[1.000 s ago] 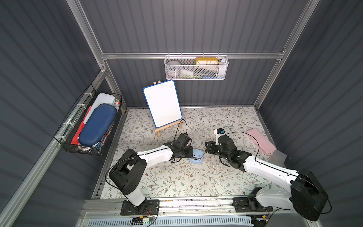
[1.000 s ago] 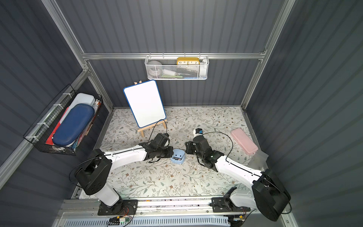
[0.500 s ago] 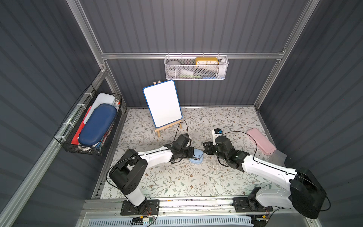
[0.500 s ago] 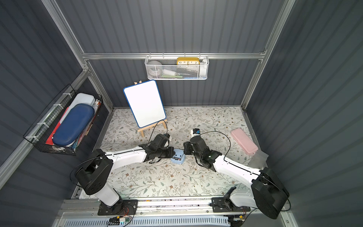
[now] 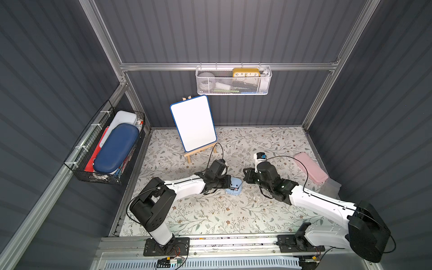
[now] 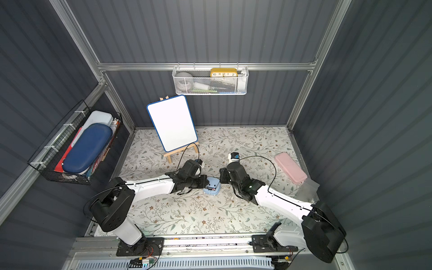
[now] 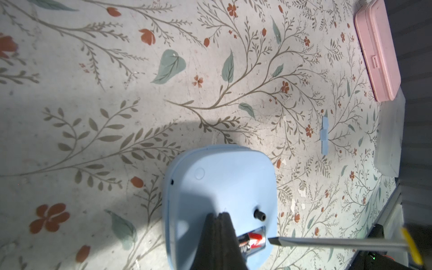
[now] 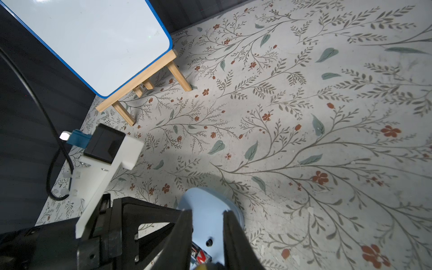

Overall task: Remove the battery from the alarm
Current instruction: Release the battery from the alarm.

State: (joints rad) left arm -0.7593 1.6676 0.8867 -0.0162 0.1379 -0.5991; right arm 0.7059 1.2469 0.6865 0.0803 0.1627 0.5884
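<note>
While the alarm (image 5: 233, 187) is lying face-down on the floral mat (image 5: 210, 215), blue back up, both arms are crowding in on it from either side. The left gripper (image 7: 219, 216) is sitting right on the alarm's back with its two dark fingers pressed together, nothing between them, the tips resting beside the open slot. In that slot the battery (image 7: 251, 242) is showing, dark with a red patch and pale lettering, still lying in its compartment at the alarm's edge.

From the other side, a thin grey metal shaft (image 7: 327, 243) is reaching in, and its flat tip is sitting just at the battery's end by the rim of the slot. A yellow bit of the screwdriver handle (image 7: 412, 247) is blurring at the frame's edge in the left wrist view. The right gripper (image 8: 207, 233) is hovering over the alarm with its fingers partly spread; a yellow bit is peeking between them low in the right wrist view, so it looks to be pinching the screwdriver, though the hold itself is mostly hidden.

In both top views the alarm is lying between the two wrists, mid-mat. Behind stands a small whiteboard (image 5: 192, 122) on its wooden easel (image 5: 198, 153), and a pink case (image 5: 311, 167) is lying well apart near the right wall.
</note>
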